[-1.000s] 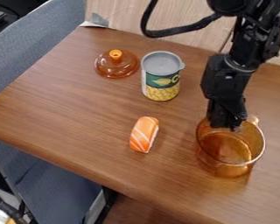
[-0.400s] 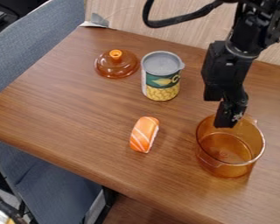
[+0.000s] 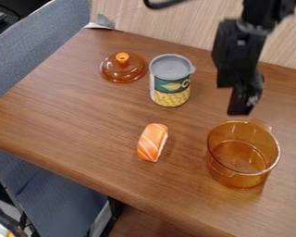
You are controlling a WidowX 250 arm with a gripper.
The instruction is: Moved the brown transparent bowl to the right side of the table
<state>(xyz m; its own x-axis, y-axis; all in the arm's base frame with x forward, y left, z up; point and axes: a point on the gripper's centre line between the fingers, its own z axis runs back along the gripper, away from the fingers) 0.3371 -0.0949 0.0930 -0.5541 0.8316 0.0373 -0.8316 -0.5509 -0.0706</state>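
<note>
claw [image 3: 232,100]: spread, raised near bowl
bowl [image 3: 238,175]: upright, surface [image 3: 76,122] right side
sushi [image 3: 152,142]: left of bowl

One bowl [image 3: 237,179], one lid [image 3: 122,71], one can [image 3: 169,88], one sushi [image 3: 152,142] (singles all); apparently one chair [image 3: 36,55].
</note>
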